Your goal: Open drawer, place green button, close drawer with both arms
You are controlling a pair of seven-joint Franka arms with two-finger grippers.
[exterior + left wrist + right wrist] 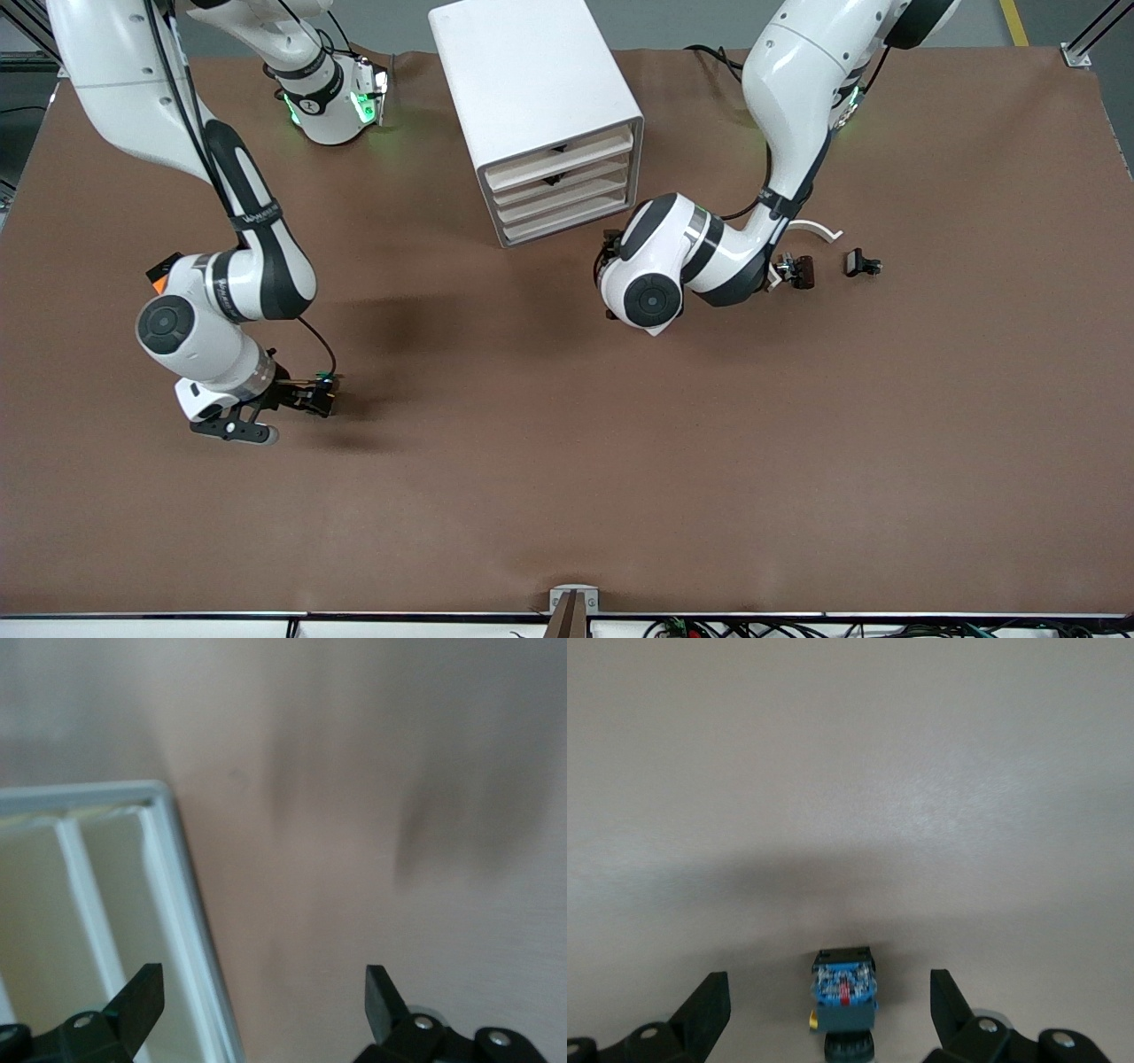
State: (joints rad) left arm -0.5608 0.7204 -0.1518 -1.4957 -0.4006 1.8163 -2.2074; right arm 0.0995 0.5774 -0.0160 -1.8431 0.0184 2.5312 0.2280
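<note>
Item: button [844, 992], lying between my right gripper's [831, 1010] spread, empty fingers, long axis seemingly running away from the palm. My left gripper [264, 1001] is hovering wide open, empty, beside the cabinet [540, 106] front.

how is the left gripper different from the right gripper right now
The left gripper sits in front of the cabinet, one finger across a drawer's front edge, with bare table between its fingers. The right gripper is toward the right arm's end of the table, low over it, with the button lying between its fingers, ungripped. Both are open and hold nothing.
</note>
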